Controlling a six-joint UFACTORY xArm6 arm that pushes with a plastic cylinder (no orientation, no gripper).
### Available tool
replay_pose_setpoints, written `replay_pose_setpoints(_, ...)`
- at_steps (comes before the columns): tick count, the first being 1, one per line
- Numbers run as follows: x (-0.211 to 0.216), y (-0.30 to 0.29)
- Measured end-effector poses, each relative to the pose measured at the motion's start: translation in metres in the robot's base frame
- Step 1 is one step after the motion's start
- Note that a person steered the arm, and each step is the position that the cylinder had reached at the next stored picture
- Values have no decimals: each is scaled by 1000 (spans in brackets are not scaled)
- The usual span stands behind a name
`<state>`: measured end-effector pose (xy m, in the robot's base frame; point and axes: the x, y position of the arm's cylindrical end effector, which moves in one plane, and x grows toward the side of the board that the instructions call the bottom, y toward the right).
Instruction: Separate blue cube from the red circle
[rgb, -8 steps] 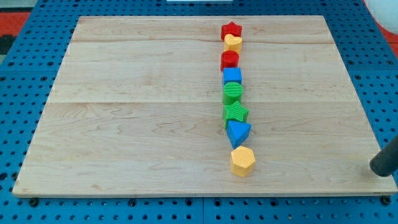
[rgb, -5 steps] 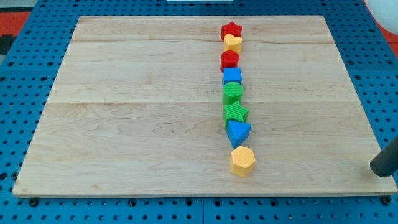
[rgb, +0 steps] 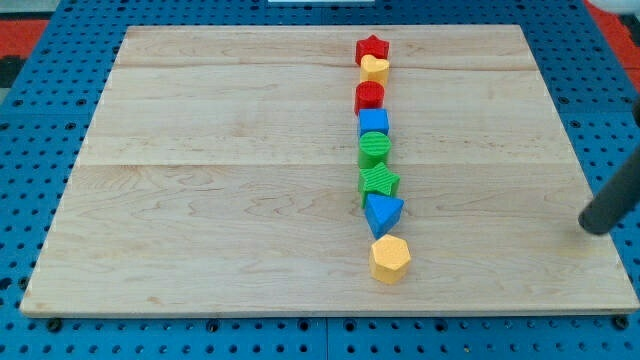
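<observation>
On the pale wooden table (rgb: 200, 200), planked and lightly grained, eight small blocks stand in one column running from the view's top toward the bottom, right of centre. From the top: a red star (rgb: 373, 48), a yellow block (rgb: 375, 68) touching it whose shape I cannot quite make out, then the red circle (rgb: 369, 97), the blue cube (rgb: 373, 123), a ribbed green cylinder (rgb: 374, 149), a ribbed green block (rgb: 379, 182), a blue triangular block (rgb: 383, 213) and a yellow hexagon (rgb: 390, 259). The blue cube is glossy and square-edged, pressed right against the red circle above it and the green cylinder below. Around the table lies a blue perforated board (rgb: 40, 120). There is no gripper here to be open or closed, only a dark matte rod; my tip (rgb: 598, 226) sits at the table's right edge, well apart from every block. Against the earlier frame, the tip has shifted slightly up and left, while the blocks have not moved.
</observation>
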<state>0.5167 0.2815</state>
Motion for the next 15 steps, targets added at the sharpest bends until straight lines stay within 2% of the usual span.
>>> replay_pose_setpoints(1,-57,-17)
replay_pose_setpoints(2,-106,-65)
replay_pose_setpoints(3,-126,-111)
replay_pose_setpoints(4,-125,-160)
replay_pose_setpoints(5,-106,-176)
replay_pose_setpoints(6,-106,-176)
replay_pose_setpoints(9,-108,-315)
replay_pose_setpoints(10,-91,-223)
replay_pose_setpoints(11,-119,-210)
replay_pose_setpoints(12,-151,-275)
replay_pose_setpoints(13,-157,-362)
replay_pose_setpoints(14,-158,-398)
replay_pose_setpoints(15,-135,-376)
